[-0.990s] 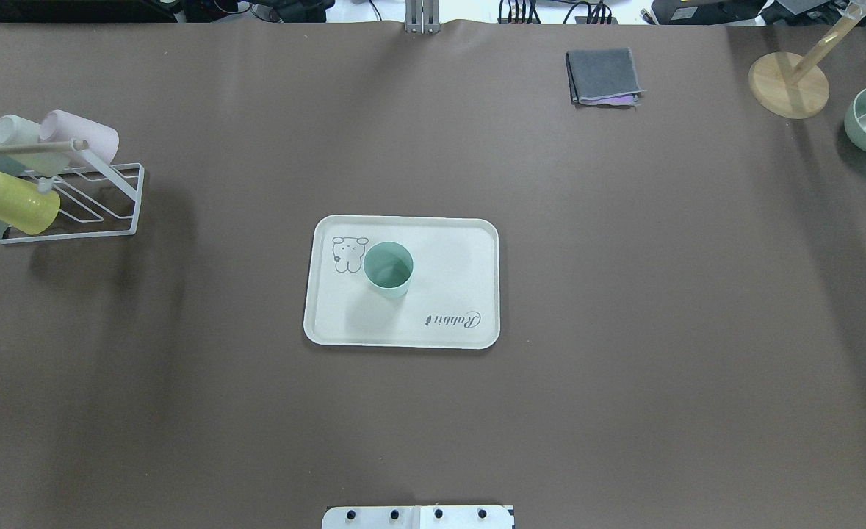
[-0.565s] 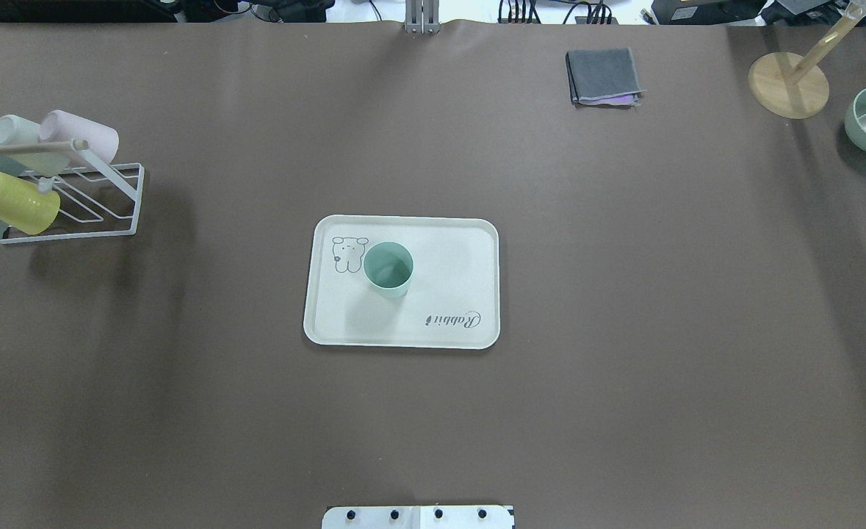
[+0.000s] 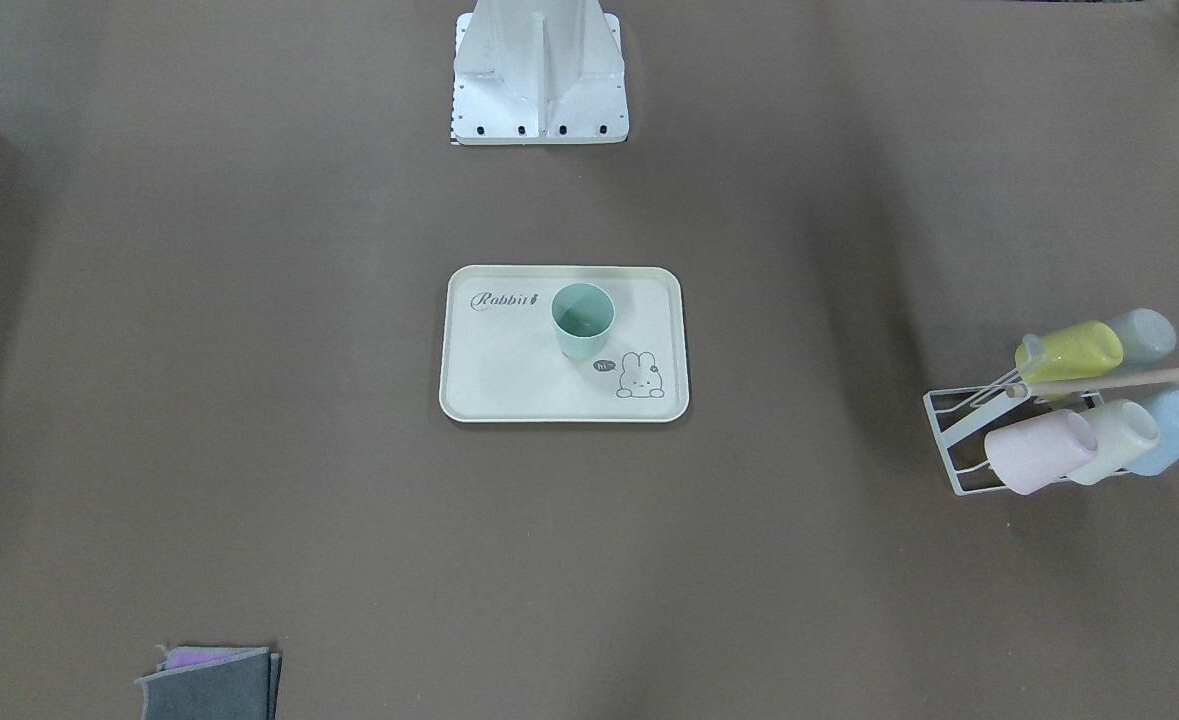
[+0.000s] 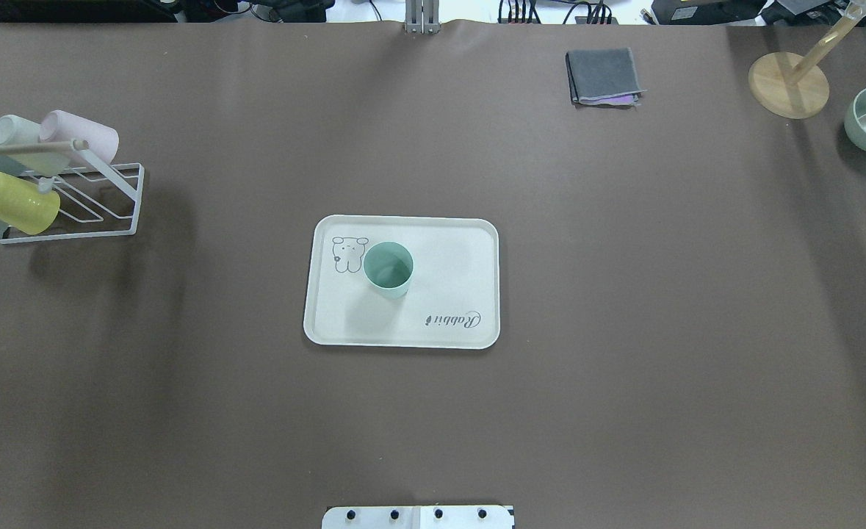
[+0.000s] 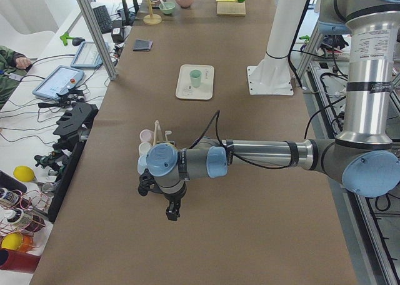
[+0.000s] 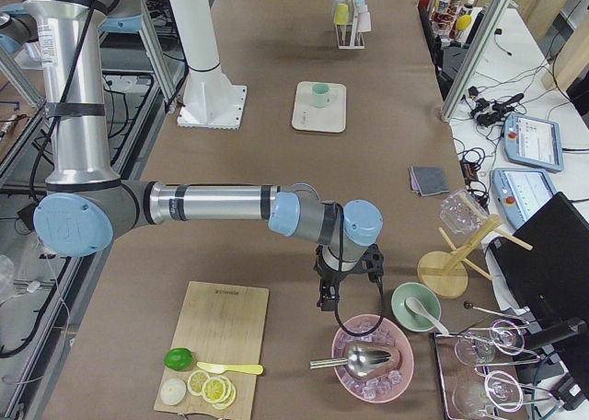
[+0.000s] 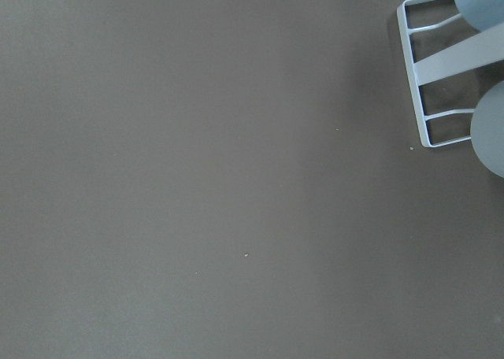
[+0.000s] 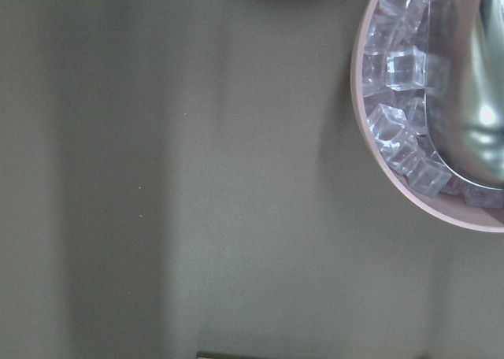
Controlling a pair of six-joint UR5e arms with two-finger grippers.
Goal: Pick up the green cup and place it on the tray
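Now the green cup (image 4: pixel 388 269) stands upright, mouth up, on the tray (image 4: pixel 456 253), just beside the bunny drawing (image 4: pixel 348 253) and up the tray from the "Rabbit" lettering. Both arms are well apart from the tray, at opposite ends of the table (image 4: pixel 623 294). The left gripper (image 5: pixel 172 211) hangs over bare table near a white wire rack (image 4: pixel 102 213) holding 5 pastel cups. The right gripper (image 6: pixel 326 297) hangs just beside a pink bowl (image 6: pixel 373 360) of ice cubes with a metal scoop in it. Each gripper shows only in a side view, so I cannot tell whether its jaws are wide or narrow.
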